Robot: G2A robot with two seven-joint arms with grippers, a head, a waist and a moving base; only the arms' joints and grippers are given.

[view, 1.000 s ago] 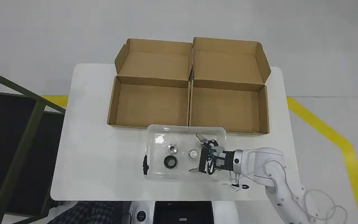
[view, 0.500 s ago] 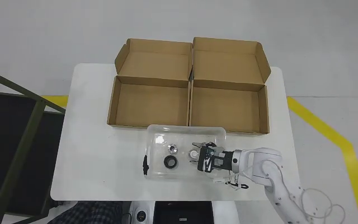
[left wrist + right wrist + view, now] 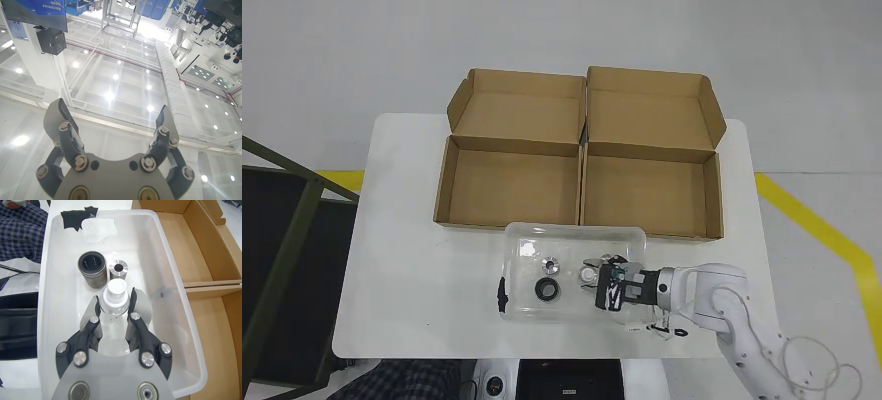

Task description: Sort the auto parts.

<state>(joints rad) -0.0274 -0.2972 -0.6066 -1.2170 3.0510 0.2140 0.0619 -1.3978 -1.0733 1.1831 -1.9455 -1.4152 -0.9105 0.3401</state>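
At the near edge of the white tabletop, a clear plastic bin sits just in front of two open cardboard boxes, the left box and the right box, which stand side by side and touching with their lids folded back. From the top view the bin's contents read as small round shapes. The right wrist view makes them out plainly: a dark cylindrical bearing standing upright with a grooved bore, a shorter silver bushing upright just beside it, and a small clear bottle with a white pump cap close in front of both. That same view picks out a torn patch of black tape and a white paper label on the bin's far end wall. The right claw is inside the bin and clenched on the small clear bottle, its ribbed pads set against the bottle's two sides. The bearing and the bushing stand near the fingertips, directly ahead of the bottle. Seen from above, the right arm comes in from the tabletop's near right corner, its wrist lying low and level across the bin's right end and pointing along the bin toward the other parts. The left claw points up at the ceiling lights, released, its toothed fingers spread wide with nothing between them.
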